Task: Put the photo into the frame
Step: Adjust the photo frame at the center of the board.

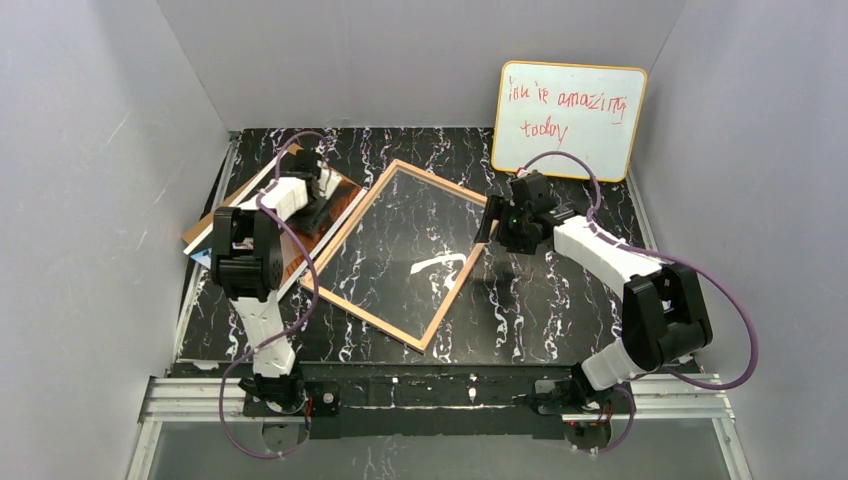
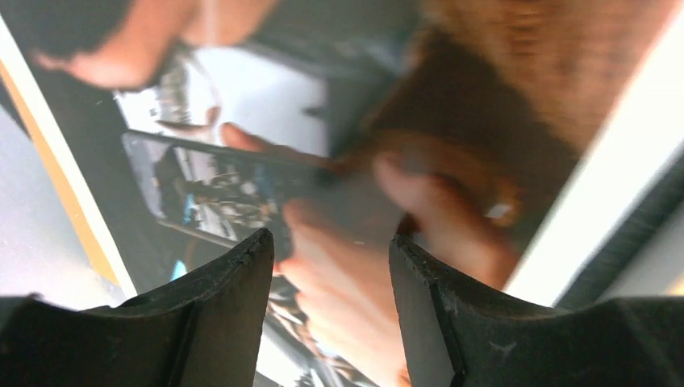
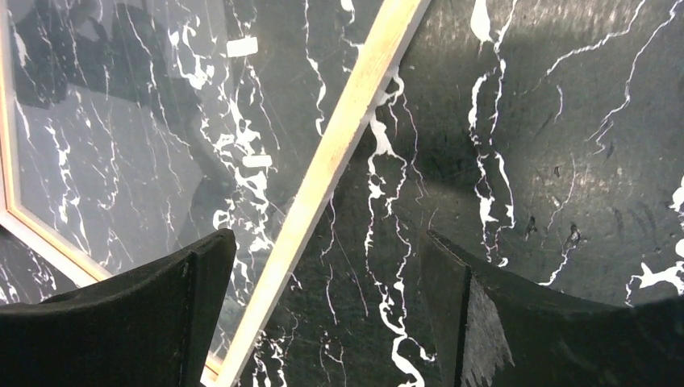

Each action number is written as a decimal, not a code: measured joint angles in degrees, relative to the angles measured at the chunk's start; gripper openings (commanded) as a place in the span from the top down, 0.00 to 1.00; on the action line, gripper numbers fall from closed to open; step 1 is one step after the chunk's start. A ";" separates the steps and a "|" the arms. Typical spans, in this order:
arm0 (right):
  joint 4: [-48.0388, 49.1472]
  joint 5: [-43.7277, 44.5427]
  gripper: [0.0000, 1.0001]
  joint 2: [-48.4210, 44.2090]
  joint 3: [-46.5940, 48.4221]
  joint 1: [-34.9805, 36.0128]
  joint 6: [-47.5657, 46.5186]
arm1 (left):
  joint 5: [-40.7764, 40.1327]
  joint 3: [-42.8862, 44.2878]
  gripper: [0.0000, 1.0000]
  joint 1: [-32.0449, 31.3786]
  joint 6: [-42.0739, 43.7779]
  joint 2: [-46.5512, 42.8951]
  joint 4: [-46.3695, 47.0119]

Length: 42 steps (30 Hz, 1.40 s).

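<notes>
The left gripper points down at the photo, open and empty. The right gripper hangs wide open over the frame. Only the left wrist and top external views show the photo's picture.

Tan wooden frame, black white-veined marble table, brown-orange white-bordered photo, orange-rimmed whiteboard with red writing.
</notes>
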 measured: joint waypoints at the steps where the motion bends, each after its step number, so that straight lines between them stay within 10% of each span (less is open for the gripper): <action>1: 0.00 0.00 0.07 -0.15 -0.44 -0.04 0.07 | 0.39 -1.09 0.46 -1.49 -0.15 -0.79 0.24; 27: -0.17 -5.55 0.06 -3.34 -4.28 -10.62 -0.59 | 1.46 -20.17 0.45 -17.57 -1.31 -14.56 1.11; 42: -0.66 -6.58 0.08 -3.34 -2.69 -11.47 -0.48 | 17.07 -18.95 0.41 -23.28 -0.55 -17.35 -9.66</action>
